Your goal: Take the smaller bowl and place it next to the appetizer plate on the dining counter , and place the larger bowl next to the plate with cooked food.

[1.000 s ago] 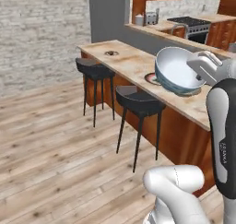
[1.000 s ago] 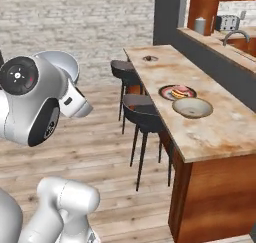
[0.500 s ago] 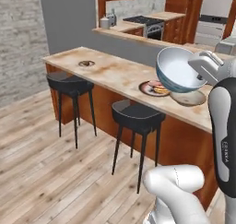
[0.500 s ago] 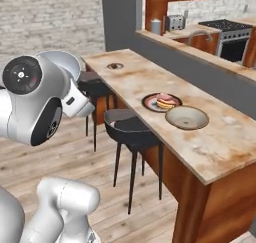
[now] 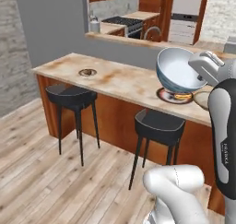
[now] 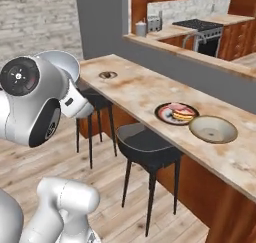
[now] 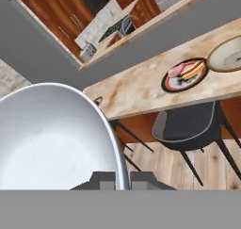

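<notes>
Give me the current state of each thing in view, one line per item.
pincer: shut on the smaller bowl's rim
smaller bowl: held in the air, tilted
larger bowl: upright on the dining counter, beside the plate with cooked food
appetizer plate: on the counter's far end, nothing beside it

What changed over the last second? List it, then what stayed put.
The base drove, swinging both base views along the dining counter; the things on it did not shift. Unchanged: the gripper stays shut on the smaller bowl's rim, held aloft; the larger bowl rests beside the plate with cooked food; the appetizer plate sits far down the counter.
</notes>
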